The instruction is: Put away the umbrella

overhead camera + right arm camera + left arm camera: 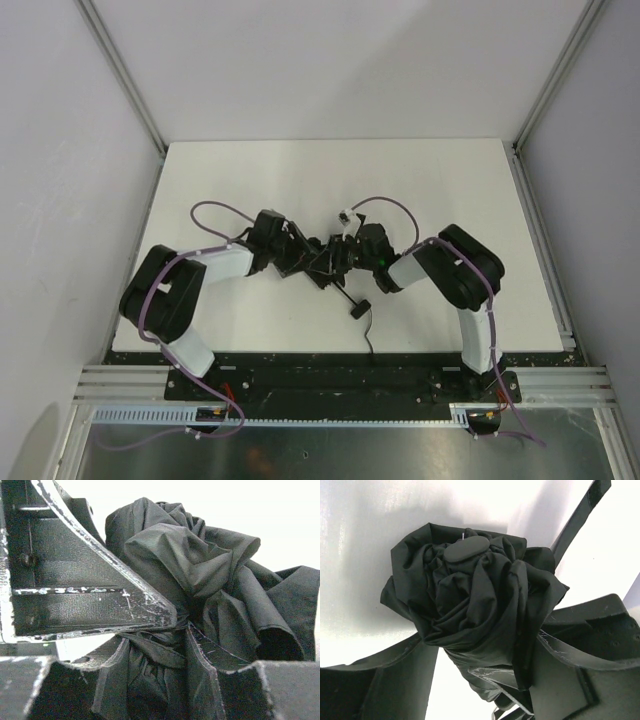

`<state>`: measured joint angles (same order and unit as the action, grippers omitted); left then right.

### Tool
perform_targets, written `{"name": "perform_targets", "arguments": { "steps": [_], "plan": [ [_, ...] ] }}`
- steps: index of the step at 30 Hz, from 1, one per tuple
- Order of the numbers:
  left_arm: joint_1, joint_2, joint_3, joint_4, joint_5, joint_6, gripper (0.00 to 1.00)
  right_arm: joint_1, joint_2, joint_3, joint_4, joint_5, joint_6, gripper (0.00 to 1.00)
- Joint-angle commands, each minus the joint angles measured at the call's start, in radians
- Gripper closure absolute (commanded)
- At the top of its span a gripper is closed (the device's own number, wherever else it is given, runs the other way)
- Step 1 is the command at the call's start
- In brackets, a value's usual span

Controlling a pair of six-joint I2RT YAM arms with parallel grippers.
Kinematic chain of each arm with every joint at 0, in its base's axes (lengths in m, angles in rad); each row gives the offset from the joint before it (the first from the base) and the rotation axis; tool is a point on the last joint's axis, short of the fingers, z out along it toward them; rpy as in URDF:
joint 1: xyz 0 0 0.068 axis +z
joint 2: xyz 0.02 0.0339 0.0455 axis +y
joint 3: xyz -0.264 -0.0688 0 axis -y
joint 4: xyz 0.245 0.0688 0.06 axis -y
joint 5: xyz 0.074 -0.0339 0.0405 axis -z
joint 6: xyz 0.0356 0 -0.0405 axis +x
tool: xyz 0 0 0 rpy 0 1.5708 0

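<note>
The black folding umbrella (322,262) lies bunched at the middle of the white table, between both grippers. In the left wrist view the umbrella (470,595) shows end-on, with its oval cap facing the camera. My left gripper (482,640) has its fingers (385,672) on either side of the bundle, and fabric presses against both. My right gripper (157,650) is shut on crumpled fabric of the umbrella (200,565). From above, the left gripper (290,252) and right gripper (345,255) meet at the umbrella. The thin wrist cord (358,308) trails toward the near edge.
The white table (250,180) is walled by grey panels on the left, right and back. A black base rail (320,372) runs along the near edge. Purple cables (215,208) loop over both arms. The left gripper's scuffed finger (75,590) crowds the right wrist view.
</note>
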<state>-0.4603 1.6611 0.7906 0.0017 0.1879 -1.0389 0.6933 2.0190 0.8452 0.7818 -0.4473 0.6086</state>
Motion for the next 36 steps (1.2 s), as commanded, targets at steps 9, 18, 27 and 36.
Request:
{"name": "perform_targets", "arguments": {
  "steps": [9, 18, 27, 36],
  "plan": [
    [-0.027, 0.075, -0.075, -0.091, -0.044, 0.053, 0.98, 0.006, 0.062, -0.085, -0.106, -0.227, 0.148, 0.87],
    [-0.028, 0.047, -0.077, -0.087, -0.016, 0.045, 1.00, 0.156, -0.256, 0.097, -0.709, 0.347, -0.350, 0.25],
    [-0.029, 0.028, -0.100, -0.088, -0.006, 0.014, 1.00, 0.377, -0.069, 0.375, -0.959, 0.947, -0.510, 0.26],
    [-0.029, 0.016, -0.090, -0.089, 0.001, 0.030, 0.96, 0.364, 0.018, 0.374, -0.979, 0.914, -0.447, 0.97]
  ]
}}
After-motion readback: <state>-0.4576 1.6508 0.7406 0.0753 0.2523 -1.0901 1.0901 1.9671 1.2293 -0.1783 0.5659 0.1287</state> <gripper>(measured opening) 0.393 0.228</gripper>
